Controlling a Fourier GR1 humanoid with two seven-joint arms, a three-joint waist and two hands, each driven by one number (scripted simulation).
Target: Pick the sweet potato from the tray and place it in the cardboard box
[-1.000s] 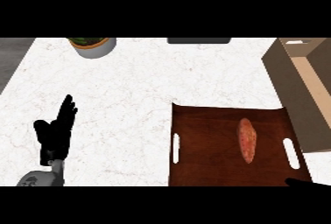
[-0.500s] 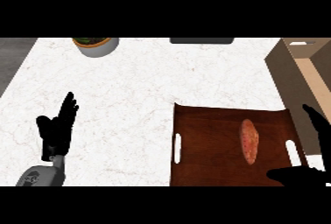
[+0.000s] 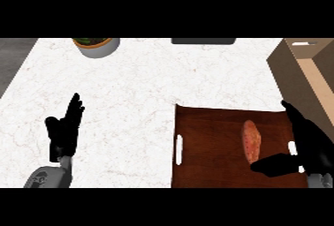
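The sweet potato is lying flat on the brown tray, in the tray's right half, with its long axis running nearly straight away from the robot. Its broader end is pointing toward the far edge of the tray and its narrower end toward the near edge, with only a slight lean off that line. The tray is sitting on the white marbled counter, and its white handle slots are showing at the left and right sides.

The right hand is hovering over the tray's right edge, just beside the sweet potato. Its fingers are stretching straight toward the far side, while the thumb is sticking out leftward below the potato's near end. The hand is released and is grasping nothing; whether the thumb is touching the potato cannot be told.

The left hand is resting over the counter at the left, well apart from the tray, fingers up and relaxed, holding nothing.

The cardboard box is standing at the upper right, beyond the tray's far right corner. A grey pot with greenery is sitting at the far left edge of the counter.
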